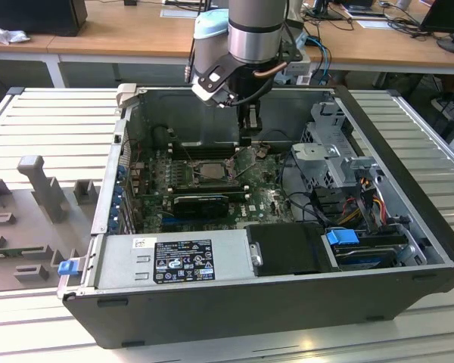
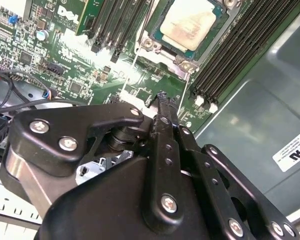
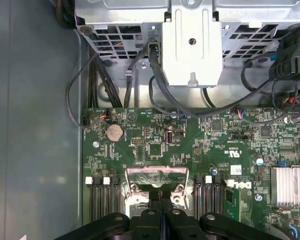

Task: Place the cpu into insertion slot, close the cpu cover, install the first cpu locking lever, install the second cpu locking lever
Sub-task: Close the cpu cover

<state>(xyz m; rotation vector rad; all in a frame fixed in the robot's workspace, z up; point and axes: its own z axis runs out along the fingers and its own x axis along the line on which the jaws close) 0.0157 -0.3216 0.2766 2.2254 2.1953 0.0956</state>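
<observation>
The claw (image 2: 162, 96), two slim black metal fingers pressed shut on nothing, hangs just beside the insertion slot (image 2: 156, 46). The cpu (image 2: 190, 22), a flat, pale silvery-beige square, lies seated in that slot. The cpu cover (image 3: 157, 176), a thin shiny frame plate, stands raised at the slot's edge, close to the fingertips.

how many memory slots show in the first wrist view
8: four memory slots on one side of the cpu cover, four on the other. The gripper covers their ends; more could be hidden.
</observation>
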